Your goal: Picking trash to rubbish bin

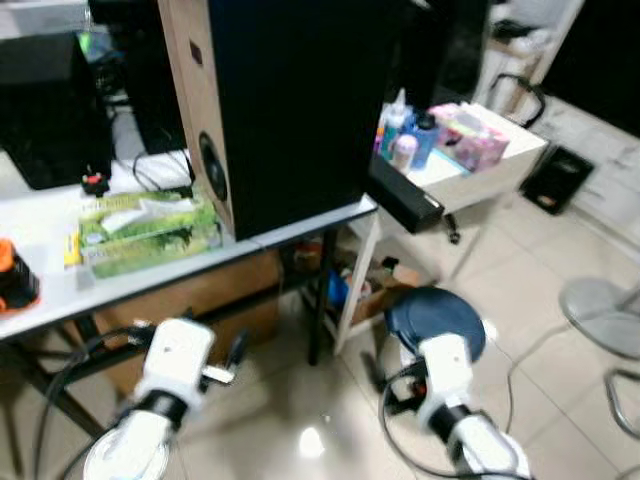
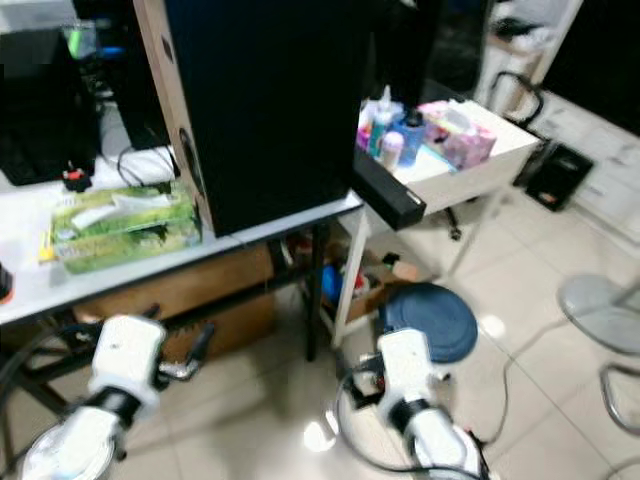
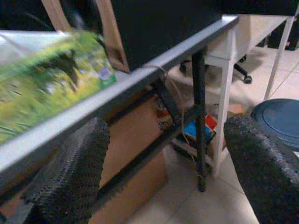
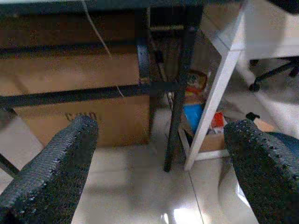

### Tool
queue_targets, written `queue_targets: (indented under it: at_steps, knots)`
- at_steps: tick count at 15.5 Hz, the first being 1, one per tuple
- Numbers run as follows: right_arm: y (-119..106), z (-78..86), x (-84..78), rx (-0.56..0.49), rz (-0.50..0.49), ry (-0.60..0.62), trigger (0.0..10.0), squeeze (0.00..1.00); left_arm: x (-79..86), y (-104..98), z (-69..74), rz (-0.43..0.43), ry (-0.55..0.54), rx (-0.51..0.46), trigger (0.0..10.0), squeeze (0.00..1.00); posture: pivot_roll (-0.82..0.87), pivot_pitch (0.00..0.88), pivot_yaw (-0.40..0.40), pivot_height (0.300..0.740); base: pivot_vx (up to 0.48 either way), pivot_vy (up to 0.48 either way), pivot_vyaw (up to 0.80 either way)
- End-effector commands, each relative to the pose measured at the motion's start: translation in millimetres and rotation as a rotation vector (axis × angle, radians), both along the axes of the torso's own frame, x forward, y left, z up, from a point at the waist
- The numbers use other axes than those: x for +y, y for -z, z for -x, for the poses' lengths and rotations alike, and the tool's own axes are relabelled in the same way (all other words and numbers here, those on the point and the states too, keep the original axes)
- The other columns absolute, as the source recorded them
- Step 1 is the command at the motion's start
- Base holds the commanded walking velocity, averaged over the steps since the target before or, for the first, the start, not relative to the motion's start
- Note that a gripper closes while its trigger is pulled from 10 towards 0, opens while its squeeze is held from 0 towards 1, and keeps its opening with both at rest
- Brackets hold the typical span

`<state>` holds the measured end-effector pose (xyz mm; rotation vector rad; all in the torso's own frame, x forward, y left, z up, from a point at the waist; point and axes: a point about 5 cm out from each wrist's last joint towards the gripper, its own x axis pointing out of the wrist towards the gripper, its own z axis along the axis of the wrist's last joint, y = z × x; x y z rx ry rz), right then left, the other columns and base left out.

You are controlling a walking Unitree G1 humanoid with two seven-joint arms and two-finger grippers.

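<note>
Below the desk edge (image 1: 300, 232), both tools, left tool (image 3: 163, 163) and right tool (image 4: 159, 163), hang released over open floor (image 1: 300, 400).

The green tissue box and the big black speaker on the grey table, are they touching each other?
Cannot tell. In the left eye view the green tissue box lies right beside the black speaker, its end at the speaker's wooden side, but blur hides any contact or gap.

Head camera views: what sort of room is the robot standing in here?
Probably an office or workroom rather than a living space. A white desk carries a large black speaker and a green tissue box; cardboard boxes sit beneath, and the floor is tiled.
</note>
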<state>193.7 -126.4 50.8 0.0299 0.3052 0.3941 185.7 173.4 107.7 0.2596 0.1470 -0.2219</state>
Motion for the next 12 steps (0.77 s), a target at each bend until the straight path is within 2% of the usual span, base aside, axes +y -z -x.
queue_targets:
  at_steps: [1,3,6,8,10,12]
  knots:
    - [-5,-0.1,-8.0,-0.017,0.011,0.007,10.0,0.0,-2.5,-5,5.2,0.008,0.019,-0.003,10.0,0.0,0.01,0.007,-0.035,0.74,0.0,0.416,0.8]
    - [-5,3.0,-8.2,-0.017,0.001,-0.014,10.0,0.0,1.2,-6,7.8,-0.004,0.003,0.004,10.0,0.0,0.02,0.014,-0.034,0.74,0.0,0.416,0.8]
    - [-5,6.6,1.5,-0.012,-0.015,-0.069,10.0,0.0,6.8,-11,6.7,-0.025,-0.004,-0.003,10.0,0.0,0.03,0.014,-0.023,0.74,0.0,0.416,0.8]
    - [-17,0.3,7.5,-0.055,-0.026,-0.108,10.0,0.0,8.2,-15,-1.0,-0.021,-0.03,-0.028,10.0,0.0,0.04,0.018,-0.045,0.74,0.0,0.414,0.8]
    - [-30,-11.2,7.0,-0.102,-0.048,-0.111,10.0,0.0,0.0,-20,-5.7,-0.009,-0.033,-0.054,10.0,0.0,0.04,0.021,-0.059,0.74,0.0,0.416,0.8]
    - [-53,-24.8,12.1,-0.182,-0.099,-0.1,10.0,0.0,-3.0,-39,-16.2,-0.01,-0.02,-0.122,10.0,0.0,0.04,0.02,-0.06,0.74,0.0,0.418,0.8]
